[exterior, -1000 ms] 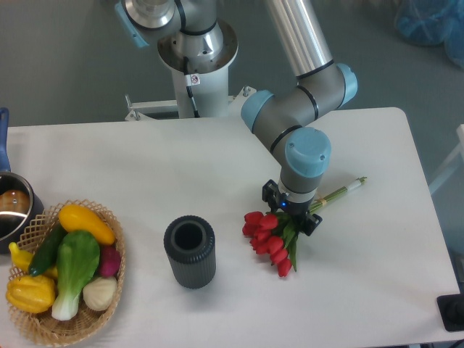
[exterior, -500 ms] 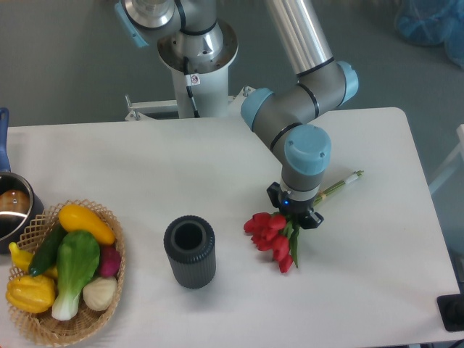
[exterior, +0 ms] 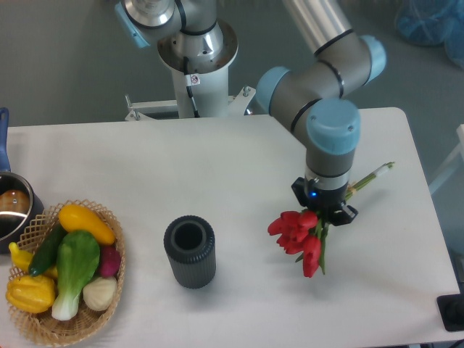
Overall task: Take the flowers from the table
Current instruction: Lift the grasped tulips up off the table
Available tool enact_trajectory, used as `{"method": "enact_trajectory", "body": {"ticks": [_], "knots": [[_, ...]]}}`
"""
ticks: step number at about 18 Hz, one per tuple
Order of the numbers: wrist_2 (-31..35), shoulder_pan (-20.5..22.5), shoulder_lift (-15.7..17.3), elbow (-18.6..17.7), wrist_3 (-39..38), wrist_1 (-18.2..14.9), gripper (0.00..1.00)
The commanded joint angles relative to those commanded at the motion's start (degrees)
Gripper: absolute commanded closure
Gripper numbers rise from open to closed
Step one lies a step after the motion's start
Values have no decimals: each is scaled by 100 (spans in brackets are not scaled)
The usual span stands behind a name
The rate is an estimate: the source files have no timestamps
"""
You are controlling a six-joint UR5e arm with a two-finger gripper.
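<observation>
The large white rectangular table (exterior: pixel 217 159) has a smooth, matt top with a faint sheen. The dark grey ribbed cylinder (exterior: pixel 189 251) looks like matt plastic or rubber, its wall grooved all round. The woven wicker basket (exterior: pixel 109 290) is rough and straw-coloured, holding glossy plastic-looking vegetables (exterior: pixel 69 264). The bunch of red tulips (exterior: pixel 301 233) looks smooth and slightly shiny, like artificial petals. The arm's silver tube (exterior: pixel 315 18) is brushed metal, its pale blue joint caps (exterior: pixel 333 125) smooth matt plastic
</observation>
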Motion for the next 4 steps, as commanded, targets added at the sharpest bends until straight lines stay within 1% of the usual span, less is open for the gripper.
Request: {"method": "enact_trajectory", "body": {"ticks": [4], "knots": [[-9, 53, 53, 35, -9, 0, 100]]}}
